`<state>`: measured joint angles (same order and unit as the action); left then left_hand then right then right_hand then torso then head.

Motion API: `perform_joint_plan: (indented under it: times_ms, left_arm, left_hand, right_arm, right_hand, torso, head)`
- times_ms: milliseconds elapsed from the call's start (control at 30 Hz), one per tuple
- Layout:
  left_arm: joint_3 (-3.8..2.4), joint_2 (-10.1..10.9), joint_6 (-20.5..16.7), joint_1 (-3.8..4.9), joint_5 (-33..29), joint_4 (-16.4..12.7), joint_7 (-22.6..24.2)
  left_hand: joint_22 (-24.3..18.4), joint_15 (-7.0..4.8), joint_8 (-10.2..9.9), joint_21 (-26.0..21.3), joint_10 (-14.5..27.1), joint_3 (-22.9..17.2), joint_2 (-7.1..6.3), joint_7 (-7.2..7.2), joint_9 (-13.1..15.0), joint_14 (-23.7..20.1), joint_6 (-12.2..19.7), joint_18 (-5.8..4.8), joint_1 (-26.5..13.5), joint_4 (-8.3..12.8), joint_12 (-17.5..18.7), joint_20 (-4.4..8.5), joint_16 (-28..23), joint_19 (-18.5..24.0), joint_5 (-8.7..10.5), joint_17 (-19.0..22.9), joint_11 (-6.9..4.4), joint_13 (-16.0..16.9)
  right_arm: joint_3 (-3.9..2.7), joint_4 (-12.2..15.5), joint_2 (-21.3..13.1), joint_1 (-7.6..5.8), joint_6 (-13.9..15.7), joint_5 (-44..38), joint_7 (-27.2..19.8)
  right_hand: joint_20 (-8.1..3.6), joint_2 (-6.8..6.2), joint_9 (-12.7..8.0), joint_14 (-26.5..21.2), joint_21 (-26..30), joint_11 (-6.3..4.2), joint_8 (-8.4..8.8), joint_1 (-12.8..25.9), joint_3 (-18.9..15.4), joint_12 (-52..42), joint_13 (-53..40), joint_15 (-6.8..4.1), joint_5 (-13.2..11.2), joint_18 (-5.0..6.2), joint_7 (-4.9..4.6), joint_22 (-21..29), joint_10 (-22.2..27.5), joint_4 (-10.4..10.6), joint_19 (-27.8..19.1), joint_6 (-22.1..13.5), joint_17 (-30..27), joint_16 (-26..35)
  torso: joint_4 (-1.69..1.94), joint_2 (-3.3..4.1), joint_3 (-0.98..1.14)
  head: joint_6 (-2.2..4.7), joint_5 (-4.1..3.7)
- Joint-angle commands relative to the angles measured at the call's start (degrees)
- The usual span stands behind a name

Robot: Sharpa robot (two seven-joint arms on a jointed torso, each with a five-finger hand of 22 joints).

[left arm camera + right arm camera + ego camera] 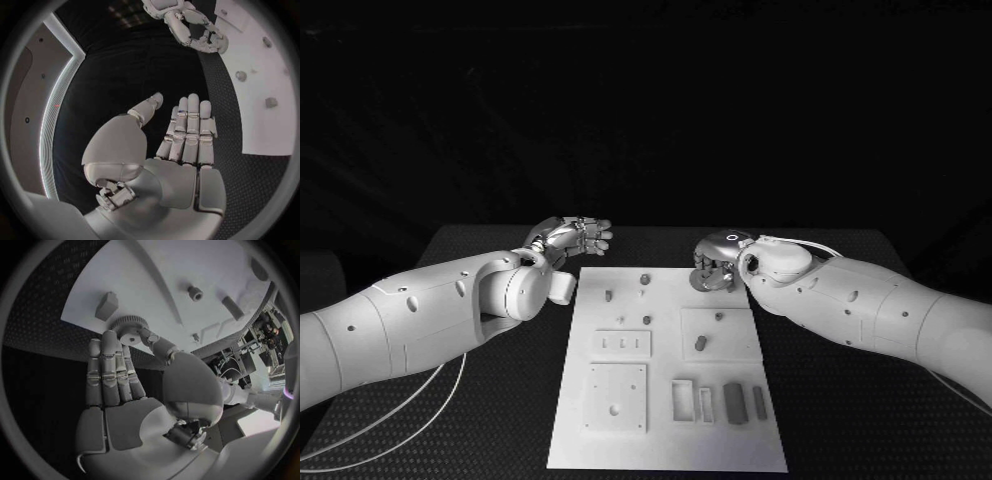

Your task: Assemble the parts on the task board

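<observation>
The white task board [668,440] lies lengthwise in the middle of the black table. My right hand [718,263] hovers at the board's far right corner; the right wrist view shows the thumb and fingertips [107,338] pinching a round toothed gear [128,326] just above the board [156,270]. My left hand [571,237] floats over the bare table beside the far left corner. In the left wrist view this left hand [181,135] has straight fingers, the thumb apart, and holds nothing. That view also shows my right hand [190,30] with curled fingers.
Small pegs [607,296] [646,320] [701,344] stand on the far half of the board. Two raised square plates [620,346] [616,397] sit on its left, and two open rectangular frames and two dark bars [736,404] near its front right.
</observation>
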<state>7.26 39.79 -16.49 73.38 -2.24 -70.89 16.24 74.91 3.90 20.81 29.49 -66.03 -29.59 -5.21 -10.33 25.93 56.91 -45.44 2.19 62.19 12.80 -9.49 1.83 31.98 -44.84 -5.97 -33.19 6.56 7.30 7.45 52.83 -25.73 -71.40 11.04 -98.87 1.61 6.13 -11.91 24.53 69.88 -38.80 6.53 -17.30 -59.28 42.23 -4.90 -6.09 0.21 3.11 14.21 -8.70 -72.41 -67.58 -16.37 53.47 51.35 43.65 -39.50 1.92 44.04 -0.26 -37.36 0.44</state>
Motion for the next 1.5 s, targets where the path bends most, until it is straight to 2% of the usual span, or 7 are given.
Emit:
perform_joint_plan:
  times_ms: [33,333,600,833,900,1100,1500]
  left_arm:
    - [-0.05,-0.1,1.1,0.05,0.1,-0.2,0.1]
    - [-0.06,0.0,1.1,0.05,0.1,-0.2,0.0]
    - [-0.06,0.1,1.0,0.05,0.1,-0.3,0.0]
    - [-0.06,0.2,1.0,0.07,0.2,-0.4,0.0]
    - [-0.06,0.2,1.0,0.07,0.2,-0.4,0.0]
    - [-0.06,0.2,1.0,0.07,0.2,-0.4,-0.1]
    - [-0.06,0.4,1.0,0.07,0.3,-0.5,-0.1]
  left_hand:
    - [1.2,0.19,-0.3,0.4,0.1,-0.2,0.03,-0.24,-0.1,-0.3,0.2,0.88,-0.3,0.1,0.3,-0.15,-0.3,0.4,0.04,-0.1,0.36,0.0]
    - [1.2,0.2,-0.3,0.4,0.1,-0.3,0.03,-0.23,-0.1,-0.3,0.2,0.87,-0.3,0.1,0.3,-0.17,-0.3,0.5,-0.01,-0.1,0.37,0.0]
    - [1.2,0.22,-0.3,0.4,0.1,-0.3,0.04,-0.24,-0.1,-0.4,0.2,0.87,-0.3,0.1,0.3,-0.18,-0.3,0.5,-0.04,-0.1,0.37,0.0]
    - [1.2,0.22,-0.3,0.4,0.1,-0.3,0.04,-0.24,-0.1,-0.4,0.2,0.87,-0.3,0.1,0.3,-0.18,-0.3,0.5,-0.05,-0.1,0.37,0.0]
    - [1.2,0.22,-0.3,0.4,0.1,-0.3,0.06,-0.23,-0.1,-0.4,0.2,0.86,-0.3,0.1,0.3,-0.19,-0.3,0.5,-0.05,-0.1,0.37,0.0]
    - [1.2,0.23,-0.3,0.4,0.1,-0.3,0.07,-0.23,-0.1,-0.4,0.2,0.86,-0.3,0.1,0.3,-0.19,-0.3,0.5,-0.06,-0.1,0.37,0.0]
    - [1.2,0.24,-0.3,0.5,0.1,-0.3,0.07,-0.2,0.0,-0.4,0.2,0.87,-0.3,0.1,0.3,-0.2,-0.3,0.6,-0.09,-0.1,0.35,0.0]
  right_arm:
    - [1.79,0.1,0.3,2.64,-12.2,-3.5,1.2]
    - [1.85,0.6,0.2,2.64,-10.5,-4.5,1.9]
    - [1.94,1.1,0.2,2.65,-11.0,-5.2,1.7]
    - [1.96,1.1,0.2,2.65,-9.2,-4.9,0.8]
    - [1.96,1.2,0.2,2.65,-9.0,-4.9,0.6]
    - [1.96,1.2,0.3,2.65,-7.2,-5.0,0.9]
    - [1.93,2.5,-0.9,2.66,1.7,-4.5,2.6]
  right_hand:
    - [0.09,-0.66,-0.2,-0.7,0.3,0.11,0.4,-0.5,-0.3,0.2,0.0,0.08,0.4,0.79,-0.16,-0.1,0.4,-0.3,-0.6,-0.7,-0.1,-0.3]
    - [0.26,-1.66,-0.7,-1.3,0.4,-0.21,0.95,-3.2,-0.8,-0.4,-1.2,-0.19,0.5,0.79,1.46,-0.4,-0.6,-0.2,-0.9,-2.2,-0.4,-0.9]
    - [0.43,-1.82,-0.8,-1.3,0.6,-0.77,0.41,-9.2,4.4,-1.2,-3.4,-0.64,1.3,0.79,0.63,-0.4,-1.7,0.0,-0.6,-1.8,-1.0,-1.4]
    - [0.45,-1.42,-0.5,-1.0,0.4,-1.15,-0.54,-9.2,4.9,-1.6,-4.3,-0.91,0.5,0.79,0.77,-0.6,-2.4,0.1,-0.4,-0.2,-1.2,-1.8]
    - [0.12,0.81,0.5,0.1,-0.2,-2.02,-2.71,-6.8,4.1,-3.2,-5.5,-1.68,-0.1,0.79,1.49,-0.8,-5.1,0.6,0.6,3.7,-1.0,-2.5]
    - [-0.67,2.77,1.2,1.0,-0.8,-3.08,-3.9,-4.7,4.6,-4.3,-7.3,-2.59,-0.2,0.79,1.96,-1.0,-7.4,0.0,1.9,6.4,-0.8,-3.4]
    - [-2.13,2.86,2.5,3.0,-2.3,-4.48,-4.94,-3.6,6.7,-5.3,-9.8,-4.03,-0.1,0.79,3.1,-1.4,-10.2,0.0,4.7,9.2,0.1,-5.1]
  torso:
    - [-0.05,-0.01,-0.04]
    - [0.03,0.02,0.02]
    - [-0.04,0.0,0.07]
    - [-0.03,0.01,0.08]
    - [-0.04,0.02,0.08]
    - [-0.01,0.02,0.11]
    - [-0.03,0.0,0.14]
  head:
    - [-0.02,-0.15]
    - [-0.19,-0.26]
    - [-0.41,-0.25]
    - [-0.43,-0.33]
    - [-0.44,-0.34]
    - [-0.48,-0.4]
    - [-0.29,-0.47]
